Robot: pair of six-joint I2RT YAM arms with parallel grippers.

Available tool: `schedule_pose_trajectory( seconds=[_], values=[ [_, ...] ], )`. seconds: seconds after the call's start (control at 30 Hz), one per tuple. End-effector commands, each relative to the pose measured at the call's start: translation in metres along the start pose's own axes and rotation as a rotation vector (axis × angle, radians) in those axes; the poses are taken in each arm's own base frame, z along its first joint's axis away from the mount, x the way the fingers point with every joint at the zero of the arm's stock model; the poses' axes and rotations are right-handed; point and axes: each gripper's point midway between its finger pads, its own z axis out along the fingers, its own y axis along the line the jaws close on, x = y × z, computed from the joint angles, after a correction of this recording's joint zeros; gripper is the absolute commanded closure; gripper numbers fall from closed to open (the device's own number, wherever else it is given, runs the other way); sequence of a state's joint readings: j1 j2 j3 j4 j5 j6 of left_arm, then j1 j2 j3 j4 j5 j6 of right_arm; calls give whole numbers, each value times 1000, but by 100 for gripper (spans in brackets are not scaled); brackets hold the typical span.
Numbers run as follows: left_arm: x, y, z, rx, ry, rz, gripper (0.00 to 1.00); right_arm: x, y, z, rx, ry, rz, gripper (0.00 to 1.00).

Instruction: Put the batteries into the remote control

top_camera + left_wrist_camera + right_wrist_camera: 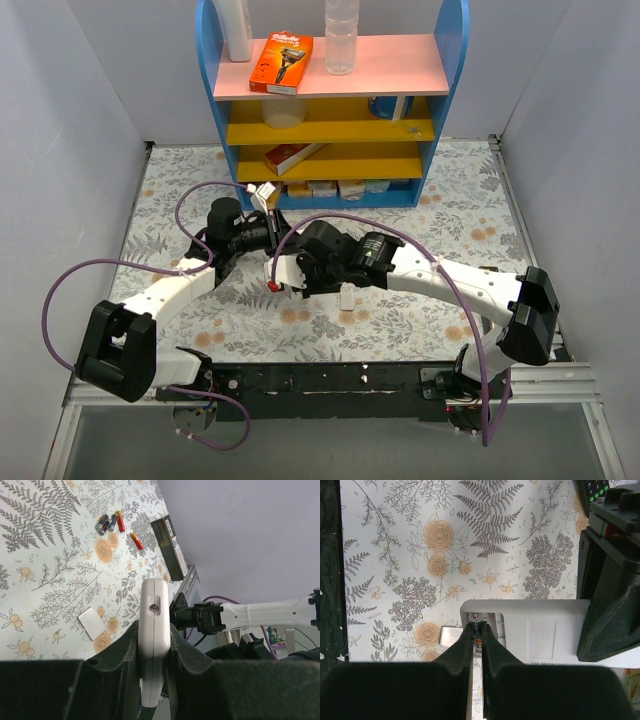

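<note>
The white remote control (540, 630) is held back-up above the table, its battery compartment (487, 622) open. My left gripper (153, 645) is shut on the remote (153, 615), seen edge-on between its fingers. My right gripper (478, 629) is shut on a battery (478, 639) with an orange band. The battery's silvery end sits in the open compartment at the remote's end. Several loose batteries (109, 522), and one apart from them (136, 541), lie on the floral table. In the top view both grippers (275, 255) meet at the table's middle.
The white battery cover (451, 636) lies on the table under the remote and also shows in the left wrist view (92, 622). A long dark box (170, 547) lies past the batteries. A blue shelf unit (330, 100) with boxes and bottles stands at the back.
</note>
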State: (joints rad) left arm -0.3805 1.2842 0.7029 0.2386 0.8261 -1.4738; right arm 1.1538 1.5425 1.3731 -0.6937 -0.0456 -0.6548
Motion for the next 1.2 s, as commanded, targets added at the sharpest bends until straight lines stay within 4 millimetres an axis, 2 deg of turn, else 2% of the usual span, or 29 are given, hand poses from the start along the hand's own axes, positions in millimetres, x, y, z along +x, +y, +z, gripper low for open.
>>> schedule_pose_trajectory(
  seconds=[0.0,0.3,0.47,0.7,0.97,1.17],
  values=[
    [-26,-56,-14,114,-73,65,100,25,27,11,-96,126,4,99],
    [-30,-69,-20,140,-110,83,100,27,27,14,-82,152,26,99],
    [-25,-76,-25,188,-132,59,100,32,23,18,-53,187,50,99],
    [-30,-72,-28,113,-143,96,100,44,24,19,-43,235,52,99],
    [-27,-75,-29,144,-148,47,100,38,39,21,-97,219,3,99],
    [-32,-79,-29,135,-154,53,100,42,47,24,-113,246,-12,99]
  ],
)
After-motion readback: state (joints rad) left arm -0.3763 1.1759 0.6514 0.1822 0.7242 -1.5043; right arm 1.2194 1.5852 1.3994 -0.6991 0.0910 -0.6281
